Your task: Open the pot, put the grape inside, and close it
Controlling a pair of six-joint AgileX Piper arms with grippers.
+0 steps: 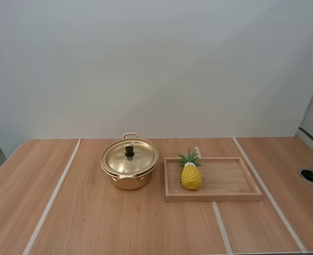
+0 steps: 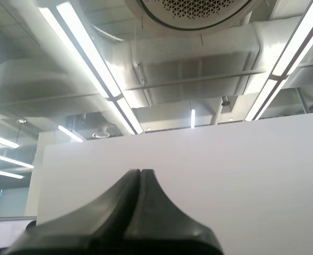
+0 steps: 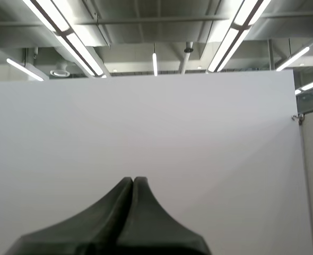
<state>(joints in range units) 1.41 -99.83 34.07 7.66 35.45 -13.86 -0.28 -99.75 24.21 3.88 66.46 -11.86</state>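
A golden pot [image 1: 129, 169] stands on the wooden table, its lid [image 1: 130, 156] on it with a black knob [image 1: 129, 151] in the middle. To its right a yellow pineapple with green leaves [image 1: 191, 173] stands upright at the left end of a wooden tray [image 1: 231, 183]. My left gripper [image 2: 140, 172] is shut on nothing, its fingers lying together as one dark wedge that points up at a white wall. My right gripper [image 3: 133, 179] is likewise shut on nothing and faces the same wall.
The table [image 1: 93, 223] has pale strips running front to back. A round cable hole [image 1: 311, 176] sits near the right edge. A white wall stands behind the table.
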